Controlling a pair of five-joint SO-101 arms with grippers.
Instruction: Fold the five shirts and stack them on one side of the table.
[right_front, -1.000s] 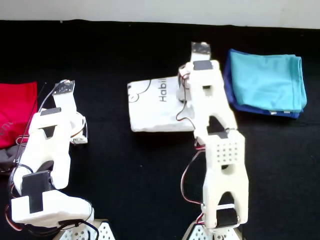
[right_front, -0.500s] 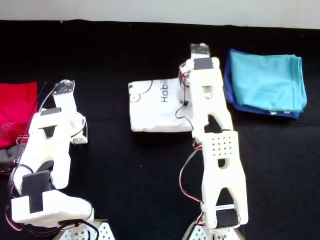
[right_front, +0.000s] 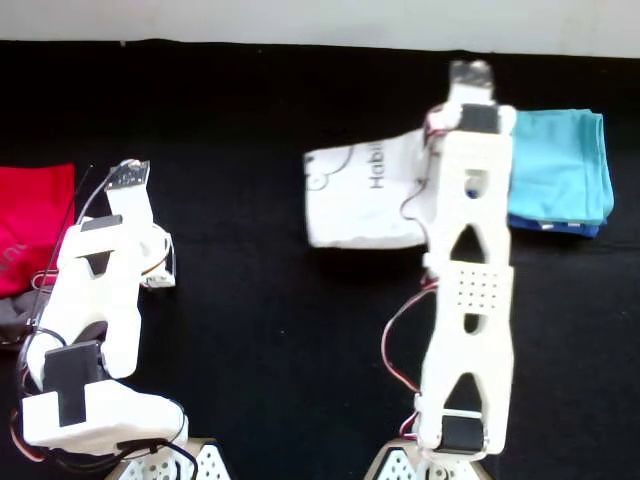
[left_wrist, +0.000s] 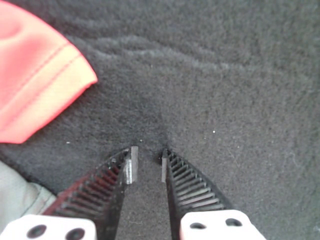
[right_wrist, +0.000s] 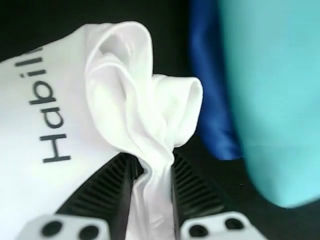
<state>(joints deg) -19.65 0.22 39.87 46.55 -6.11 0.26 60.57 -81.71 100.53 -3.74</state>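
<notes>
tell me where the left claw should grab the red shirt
Probably at the hemmed corner of the red shirt, the part nearest the left claw. The corner lies flat on the black table with its free edge facing the claw, so come in low from the table's centre side and pinch across the hem. Keep off the grey cloth beside it.

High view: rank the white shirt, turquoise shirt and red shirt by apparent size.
1. white shirt and turquoise shirt: they look alike, and both are partly behind the right arm.
2. red shirt: smallest as seen, cut off by the frame edge.
</notes>
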